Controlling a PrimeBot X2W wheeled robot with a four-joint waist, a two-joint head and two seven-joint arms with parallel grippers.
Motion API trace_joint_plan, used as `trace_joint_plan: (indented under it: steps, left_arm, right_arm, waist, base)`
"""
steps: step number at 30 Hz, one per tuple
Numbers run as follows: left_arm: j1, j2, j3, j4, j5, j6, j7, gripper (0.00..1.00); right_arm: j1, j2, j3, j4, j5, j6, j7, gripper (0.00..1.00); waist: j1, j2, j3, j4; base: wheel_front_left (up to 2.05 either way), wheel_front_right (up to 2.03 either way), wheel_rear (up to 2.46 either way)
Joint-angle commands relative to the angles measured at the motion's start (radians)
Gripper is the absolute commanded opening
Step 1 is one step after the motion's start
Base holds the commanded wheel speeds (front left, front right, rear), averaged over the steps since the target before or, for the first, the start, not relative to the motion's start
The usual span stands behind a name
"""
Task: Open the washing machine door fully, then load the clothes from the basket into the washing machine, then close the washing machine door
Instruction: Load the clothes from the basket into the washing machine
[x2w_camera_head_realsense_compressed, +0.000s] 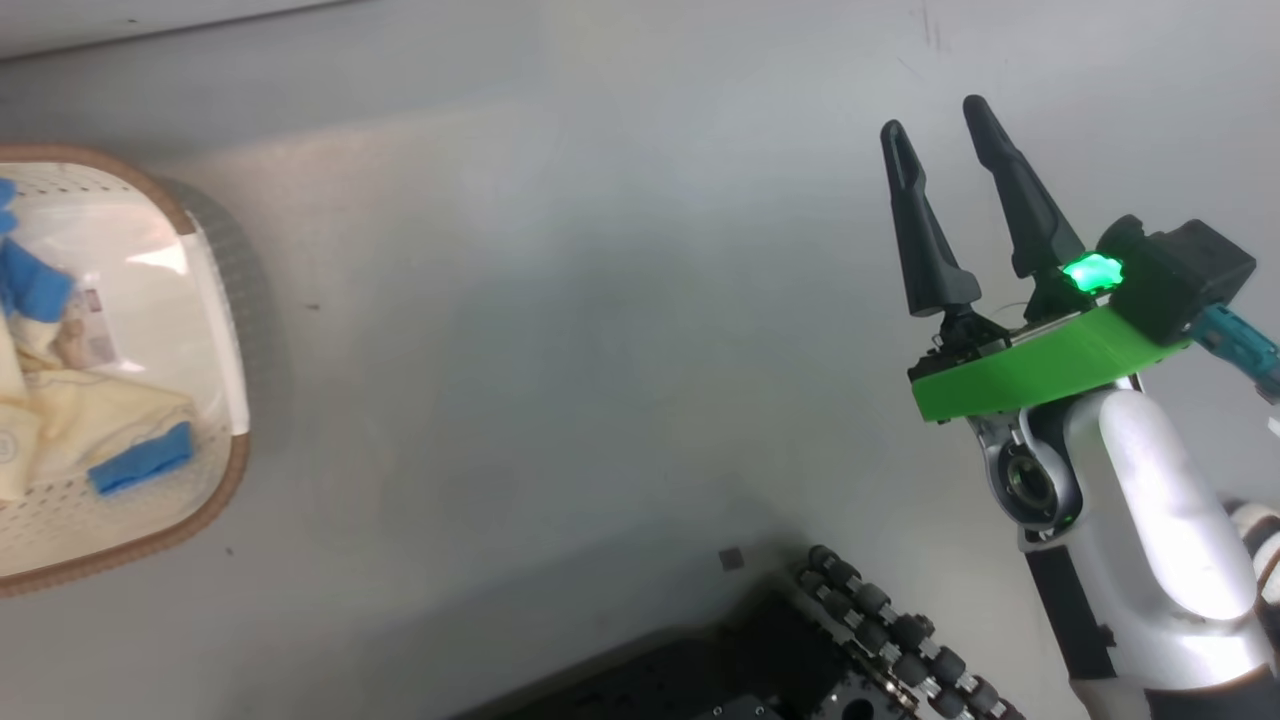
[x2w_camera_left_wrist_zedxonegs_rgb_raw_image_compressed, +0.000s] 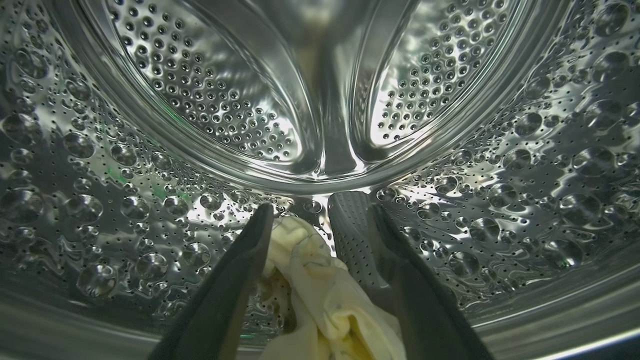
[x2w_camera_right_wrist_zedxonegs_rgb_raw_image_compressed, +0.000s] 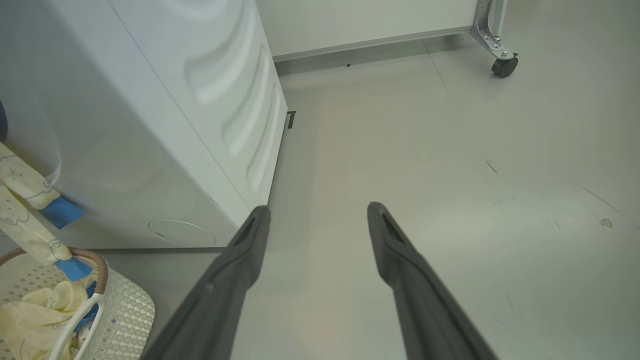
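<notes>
My left gripper (x2w_camera_left_wrist_zedxonegs_rgb_raw_image_compressed: 307, 205) is deep inside the washing machine's steel drum (x2w_camera_left_wrist_zedxonegs_rgb_raw_image_compressed: 200, 100), open. A pale yellow piece of the clothes (x2w_camera_left_wrist_zedxonegs_rgb_raw_image_compressed: 320, 285) lies loose between its fingers on the drum's bottom. The white washing machine (x2w_camera_right_wrist_zedxonegs_rgb_raw_image_compressed: 175, 125) stands to the left of my right gripper (x2w_camera_right_wrist_zedxonegs_rgb_raw_image_compressed: 318, 208), which hangs open over bare floor with nothing in it (x2w_camera_head_realsense_compressed: 934, 115). The basket (x2w_camera_head_realsense_compressed: 160, 535) sits at the far left and holds yellow and blue clothes (x2w_camera_head_realsense_compressed: 80, 410). A strip of clothes (x2w_camera_right_wrist_zedxonegs_rgb_raw_image_compressed: 30, 200) stretches up from the basket (x2w_camera_right_wrist_zedxonegs_rgb_raw_image_compressed: 125, 310) along the machine's front. The washing machine door is out of view.
Grey floor (x2w_camera_head_realsense_compressed: 550, 300) spreads between the basket and my right arm. My dark wheeled base (x2w_camera_head_realsense_compressed: 800, 660) is at the bottom. A metal leg with a castor (x2w_camera_right_wrist_zedxonegs_rgb_raw_image_compressed: 504, 66) stands by the far wall.
</notes>
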Motion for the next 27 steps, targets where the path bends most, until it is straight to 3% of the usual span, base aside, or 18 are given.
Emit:
trace_joint_plan:
  steps: [1,15,21,27]
  left_arm:
    - [0.028,0.031,0.012,-0.027,-0.029,0.001,-0.018,1.00]
    - [0.300,-0.017,-0.042,-0.096,-0.150,0.001,-0.065,1.00]
    - [0.478,-0.035,0.046,-0.206,-0.137,0.001,-0.067,1.00]
    - [0.689,-0.068,0.194,-0.308,-0.071,0.001,-0.067,1.00]
  right_arm:
    - [0.025,-0.001,0.000,-0.018,-0.012,0.000,-0.010,1.00]
    - [0.067,-0.001,-0.056,0.016,-0.074,0.000,-0.010,1.00]
    - [0.099,-0.001,-0.080,0.029,-0.083,0.000,-0.010,1.00]
    - [0.132,-0.001,-0.092,0.044,-0.097,0.000,-0.010,1.00]
  waist:
    - [0.0000,0.0000,-0.040,0.031]
    - [0.0000,0.0000,-0.242,0.138]
    - [0.0000,0.0000,-0.335,0.178]
    - [0.0000,0.0000,-0.415,0.208]
  base:
    - [0.00,0.00,0.00]
    - [0.00,0.00,0.00]
    - [0.00,0.00,0.00]
    - [0.00,0.00,0.00]
